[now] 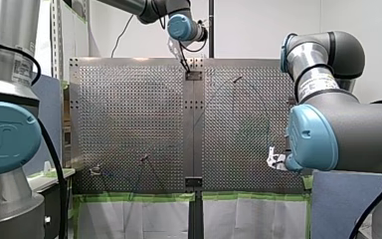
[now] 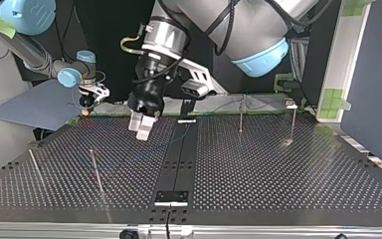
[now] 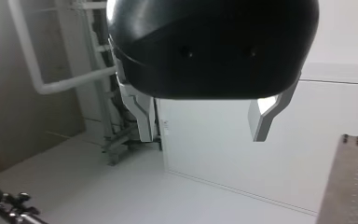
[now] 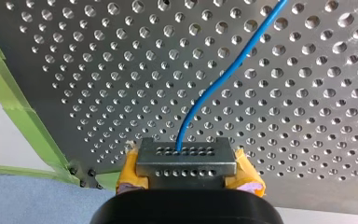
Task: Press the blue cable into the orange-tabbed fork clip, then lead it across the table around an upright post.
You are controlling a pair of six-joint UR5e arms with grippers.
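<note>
Our front camera looks over the perforated table [image 1: 129, 124] from behind and above the arms. The top one faces them from across it, low down, and both share its dark centre strip [image 1: 194, 124]. Our left wrist camera looks past our left gripper [image 3: 203, 137] into the room, catching 1 table corner, while the right wrist one sits close over the holes and the blue cable [image 4: 219, 79].

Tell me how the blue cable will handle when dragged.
Probably floppy yet a bit springy: the cable leaves my right gripper in a soft curve. Likely light, since it looks thinner than the holes in the table.
</note>
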